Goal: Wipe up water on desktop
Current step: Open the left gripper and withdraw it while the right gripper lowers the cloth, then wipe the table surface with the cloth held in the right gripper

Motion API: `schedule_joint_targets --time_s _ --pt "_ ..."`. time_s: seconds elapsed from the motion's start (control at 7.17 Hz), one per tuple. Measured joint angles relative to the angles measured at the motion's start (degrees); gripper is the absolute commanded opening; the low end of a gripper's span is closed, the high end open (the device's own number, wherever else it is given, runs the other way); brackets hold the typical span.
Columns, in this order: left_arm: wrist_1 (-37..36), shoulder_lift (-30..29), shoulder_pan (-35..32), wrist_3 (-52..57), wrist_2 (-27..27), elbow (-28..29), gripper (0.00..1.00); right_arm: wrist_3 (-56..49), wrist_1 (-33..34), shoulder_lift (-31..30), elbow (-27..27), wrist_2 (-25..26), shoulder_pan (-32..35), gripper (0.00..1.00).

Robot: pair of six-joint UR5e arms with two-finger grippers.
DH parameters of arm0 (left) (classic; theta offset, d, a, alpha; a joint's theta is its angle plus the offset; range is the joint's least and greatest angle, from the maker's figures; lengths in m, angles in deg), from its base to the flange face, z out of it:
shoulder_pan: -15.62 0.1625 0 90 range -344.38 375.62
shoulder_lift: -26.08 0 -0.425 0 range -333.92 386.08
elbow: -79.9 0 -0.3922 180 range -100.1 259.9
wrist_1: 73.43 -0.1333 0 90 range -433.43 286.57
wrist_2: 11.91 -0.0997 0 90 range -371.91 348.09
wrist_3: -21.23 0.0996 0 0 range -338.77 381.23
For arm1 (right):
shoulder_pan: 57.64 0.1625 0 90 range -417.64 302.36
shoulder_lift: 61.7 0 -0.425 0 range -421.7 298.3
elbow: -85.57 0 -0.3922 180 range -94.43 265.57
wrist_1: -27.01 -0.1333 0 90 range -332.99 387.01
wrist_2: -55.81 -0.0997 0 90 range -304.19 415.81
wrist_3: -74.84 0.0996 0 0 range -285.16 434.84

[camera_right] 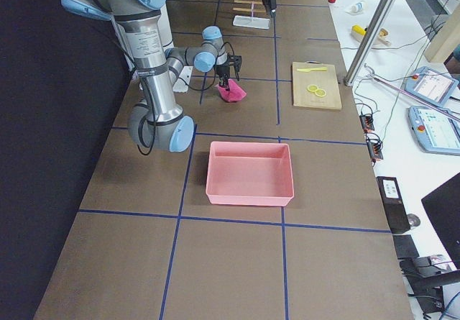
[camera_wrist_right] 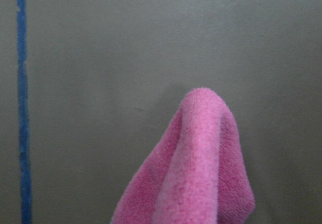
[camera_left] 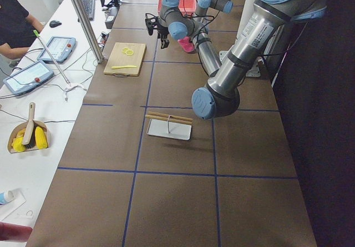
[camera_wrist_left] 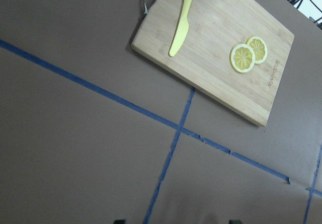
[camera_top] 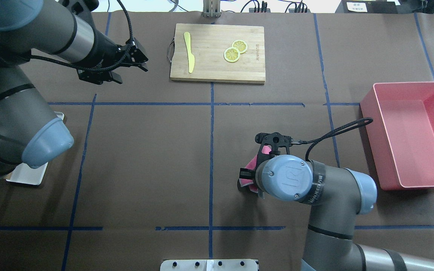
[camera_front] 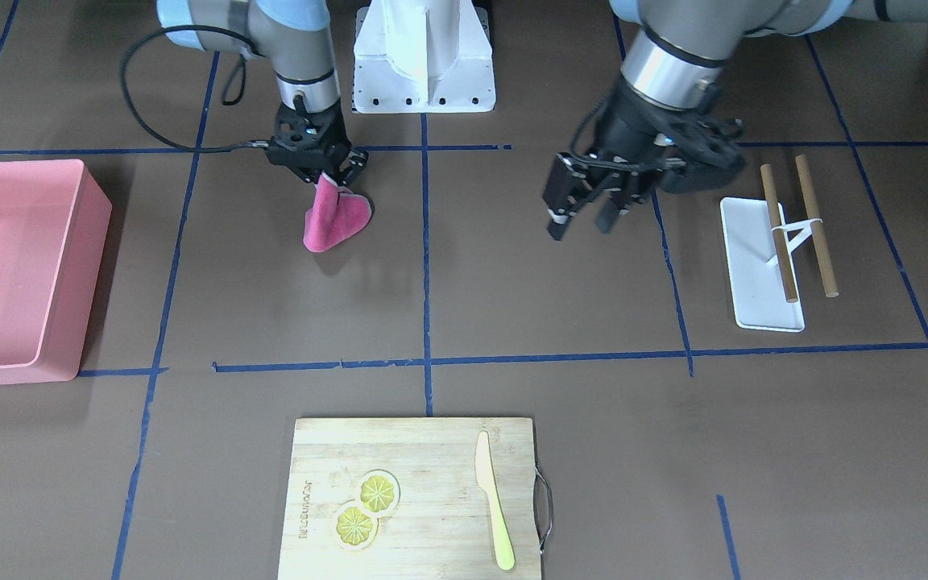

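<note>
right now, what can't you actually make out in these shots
Water: no puddle or sheen shows on the desktop in any view; too faint to tell.
Right gripper fingertips: overhead, hidden under its own wrist; front-facing, buried in the pink cloth.
White tray: overhead, mostly covered by the left arm's elbow.
Pink bin: front-facing, cut off by the edge.

On my feeds the table (camera_front: pixel 561 314) is a matte dark-brown surface cut into rectangles by thin blue tape lines. Directly on it I see a pink bin (camera_front: pixel 81 266) towards the robot's right end, a white tray (camera_front: pixel 754 274) towards its left, and a bamboo cutting board (camera_front: pixel 424 459) at the edge opposite the robot's white base plate (camera_front: pixel 424 101).
</note>
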Motion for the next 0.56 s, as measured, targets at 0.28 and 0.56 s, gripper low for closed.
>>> schedule_joint_targets --time_s 0.28,0.56 --pt "0.0 3.2 -3.7 5.4 0.0 -0.5 0.81 3.6 0.1 8.8 -7.5 -1.4 0.3 0.00" --pt "-0.9 6.4 -7.1 11.5 0.0 -1.3 0.82 4.7 -0.1 9.2 -9.8 -6.2 3.3 0.00"
